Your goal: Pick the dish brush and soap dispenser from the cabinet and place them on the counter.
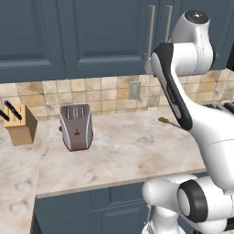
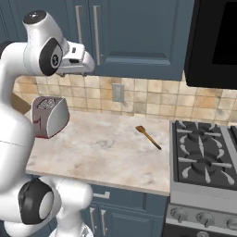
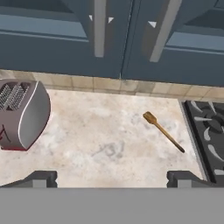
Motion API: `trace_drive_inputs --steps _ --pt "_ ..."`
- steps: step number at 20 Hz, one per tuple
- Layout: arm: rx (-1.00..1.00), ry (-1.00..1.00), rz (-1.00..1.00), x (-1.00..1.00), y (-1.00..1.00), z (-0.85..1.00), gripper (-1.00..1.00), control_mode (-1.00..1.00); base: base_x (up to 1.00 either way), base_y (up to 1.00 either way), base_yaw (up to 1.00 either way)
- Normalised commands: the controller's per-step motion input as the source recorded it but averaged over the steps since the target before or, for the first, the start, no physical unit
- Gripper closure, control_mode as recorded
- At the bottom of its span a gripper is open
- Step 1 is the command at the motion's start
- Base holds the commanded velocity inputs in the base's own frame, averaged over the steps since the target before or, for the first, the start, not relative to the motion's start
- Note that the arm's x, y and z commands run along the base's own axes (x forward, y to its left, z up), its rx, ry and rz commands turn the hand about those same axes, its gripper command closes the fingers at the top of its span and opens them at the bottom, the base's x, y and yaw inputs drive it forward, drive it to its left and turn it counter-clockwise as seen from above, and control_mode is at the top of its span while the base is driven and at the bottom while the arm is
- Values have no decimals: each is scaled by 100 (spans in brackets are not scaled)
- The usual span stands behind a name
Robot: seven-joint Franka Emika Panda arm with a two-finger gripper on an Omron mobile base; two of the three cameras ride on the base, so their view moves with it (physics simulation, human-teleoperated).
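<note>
A glossy white arm (image 1: 201, 137) of rounded segments with dark grey joint rings and black end caps.

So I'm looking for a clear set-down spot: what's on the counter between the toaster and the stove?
Just the brown wooden utensil, lying nearer the stove than the toaster; the rest of that counter stretch is bare, seen in the right base view.

The cabinet (image 2: 134, 37) doors are shut, so its inside stays hidden. The arm covers part of the orange-brown utensil (image 1: 170, 122) in the left base view. The knife block (image 1: 20, 124) touches that picture's left edge. The stove (image 3: 208, 131) runs off the hand view's right edge.
</note>
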Motion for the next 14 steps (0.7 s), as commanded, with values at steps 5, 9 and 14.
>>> trace_drive_inputs --steps 5,9,14 --pt "-1 -11 6 14 0 24 -100 -100 0 0 0" --pt "0 -12 5 28 1 13 -100 -100 0 0 0" --pt "-2 -3 2 32 0 25 -100 -100 0 0 0"
